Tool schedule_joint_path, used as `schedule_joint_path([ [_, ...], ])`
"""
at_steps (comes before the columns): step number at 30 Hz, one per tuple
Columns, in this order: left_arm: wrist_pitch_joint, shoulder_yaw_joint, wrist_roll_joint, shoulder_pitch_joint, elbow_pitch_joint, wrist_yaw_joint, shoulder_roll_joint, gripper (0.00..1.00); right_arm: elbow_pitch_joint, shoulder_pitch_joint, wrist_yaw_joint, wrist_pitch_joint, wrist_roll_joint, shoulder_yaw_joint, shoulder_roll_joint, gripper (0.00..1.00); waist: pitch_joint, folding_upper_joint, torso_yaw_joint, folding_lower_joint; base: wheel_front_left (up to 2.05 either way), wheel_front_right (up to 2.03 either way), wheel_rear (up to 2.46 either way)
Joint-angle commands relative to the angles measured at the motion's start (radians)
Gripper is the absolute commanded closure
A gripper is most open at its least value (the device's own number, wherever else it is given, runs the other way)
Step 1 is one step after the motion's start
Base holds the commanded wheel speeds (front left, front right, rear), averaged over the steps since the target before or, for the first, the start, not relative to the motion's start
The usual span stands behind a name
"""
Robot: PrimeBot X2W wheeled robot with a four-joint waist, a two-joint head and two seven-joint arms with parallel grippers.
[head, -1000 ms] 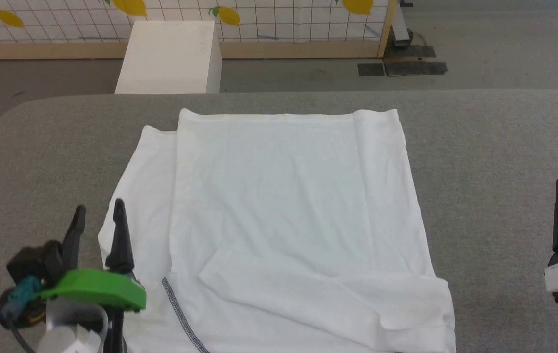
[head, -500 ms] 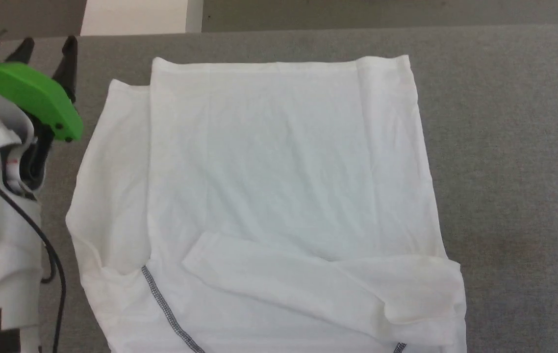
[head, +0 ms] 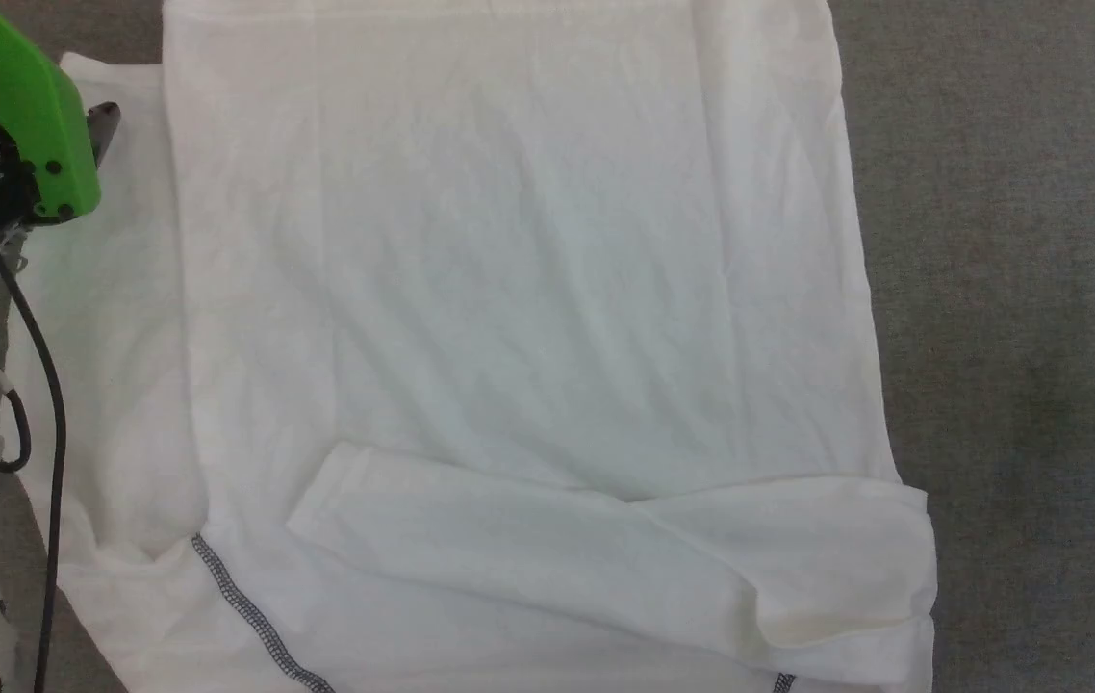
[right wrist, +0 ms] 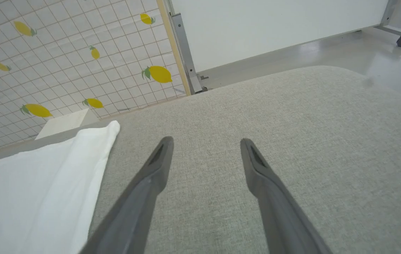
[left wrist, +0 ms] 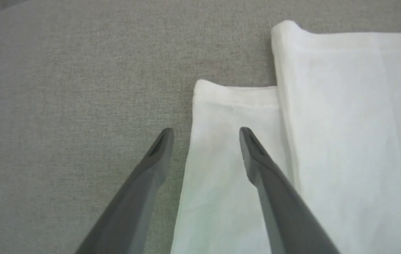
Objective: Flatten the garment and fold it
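Grey fabric covers the table (head: 1009,192), and the white garment (head: 509,289) lies spread flat on it. One sleeve (head: 557,549) is folded across the garment's near part, and a narrower layer (head: 114,337) sticks out along its left side. The left claw (left wrist: 205,132) hangs over that layer's far corner, jaws wide apart and empty. One finger is above bare table and the other above fabric; whether either touches, I cannot tell. The right claw (right wrist: 205,141) is well apart from the garment, to its right, over bare table, jaws likewise spread and empty. Beyond the table's far edge stands a white box (right wrist: 65,121), its inside hidden. Dark zigzag stitching (head: 249,616) runs along a near seam.
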Motion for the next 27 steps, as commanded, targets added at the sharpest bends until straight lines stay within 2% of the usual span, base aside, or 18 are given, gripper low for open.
schedule_joint_path([
  [1, 0.026, -0.007, -0.004, -0.010, -0.003, 0.007, 0.012, 0.00, -0.011, -0.018, -0.001, 0.005, -0.009, -0.005, 0.001, 0.00, 0.048, 0.0000, -0.016, -0.0002, 0.00, 0.00, 0.00],
  [6, 0.083, -0.032, 0.014, 0.021, -0.006, 0.030, 0.019, 0.00, -0.025, -0.012, -0.001, 0.016, -0.014, -0.021, 0.001, 0.00, 0.058, 0.0000, -0.005, -0.0002, 0.00, 0.00, 0.00],
  [7, 0.077, -0.029, 0.011, 0.025, -0.009, 0.033, 0.015, 0.35, -0.026, -0.012, -0.001, 0.017, -0.012, -0.026, 0.001, 0.00, 0.059, 0.0000, -0.003, -0.0002, 0.00, 0.00, 0.00],
  [8, 0.067, -0.027, -0.001, 0.031, -0.013, 0.029, 0.006, 1.00, -0.026, -0.012, -0.001, 0.019, -0.009, -0.032, 0.001, 0.00, 0.059, 0.0000, 0.000, -0.0002, 0.00, 0.00, 0.00],
  [11, 0.010, -0.002, -0.025, 0.046, -0.016, 0.036, -0.010, 1.00, -0.018, -0.010, -0.001, 0.018, -0.009, -0.047, 0.001, 0.00, 0.054, 0.0000, 0.011, -0.0002, 0.00, 0.00, 0.00],
  [13, -0.047, 0.033, -0.041, 0.055, -0.013, 0.058, -0.018, 1.00, -0.012, -0.010, -0.001, 0.016, -0.013, -0.057, 0.001, 0.00, 0.045, 0.0000, 0.020, -0.0002, 0.00, 0.00, 0.00],
  [18, -0.217, 0.159, -0.091, 0.080, -0.003, 0.142, -0.040, 1.00, -0.002, 0.001, -0.001, 0.014, -0.024, -0.064, 0.001, 0.00, -0.001, 0.0000, 0.057, -0.0002, 0.00, 0.00, 0.00],
  [22, -0.333, 0.258, -0.114, 0.141, 0.011, 0.184, -0.019, 1.00, 0.005, 0.010, -0.001, 0.018, -0.030, -0.055, 0.001, 0.00, -0.048, 0.0000, 0.087, -0.0002, 0.00, 0.00, 0.00],
  [27, -0.455, 0.376, -0.155, 0.236, 0.026, 0.208, 0.001, 1.00, 0.015, 0.017, -0.001, 0.025, -0.037, -0.043, 0.001, 0.00, -0.109, 0.0000, 0.115, -0.0002, 0.00, 0.00, 0.00],
])
